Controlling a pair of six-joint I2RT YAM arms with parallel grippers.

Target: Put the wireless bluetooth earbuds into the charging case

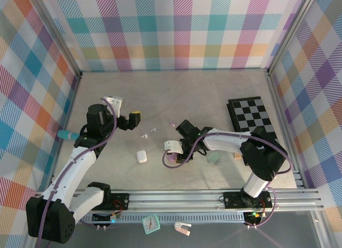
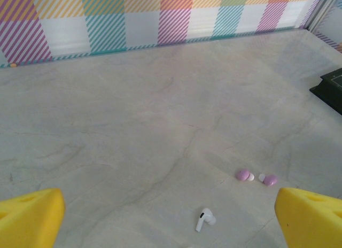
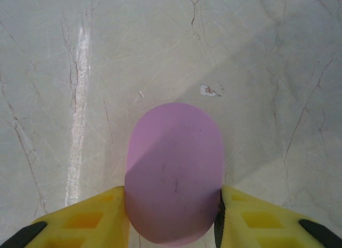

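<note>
Right wrist view: pink case (image 3: 174, 168) near end cut by the bottom edge, same for both fingers (image 3: 85, 221) of right tool (image 3: 173, 200). Left wrist view: left tool (image 2: 168, 202) fingers cropped at the bottom corners; board (image 2: 328, 90) cut at the right edge. Top view: green item (image 1: 214, 159) half hidden behind right arm (image 1: 230, 140), can't tell what it is; earbuds (image 1: 155, 129) are mere specks.

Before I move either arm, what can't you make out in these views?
- Pink case, right wrist view: near end cut off by the bottom edge, sides covered by the fingers; no lid seam shows.
- Pale green object, top view: partly hidden under the right arm, shape unclear.
- White earbuds, top view: too small to tell which way they lie.
</note>
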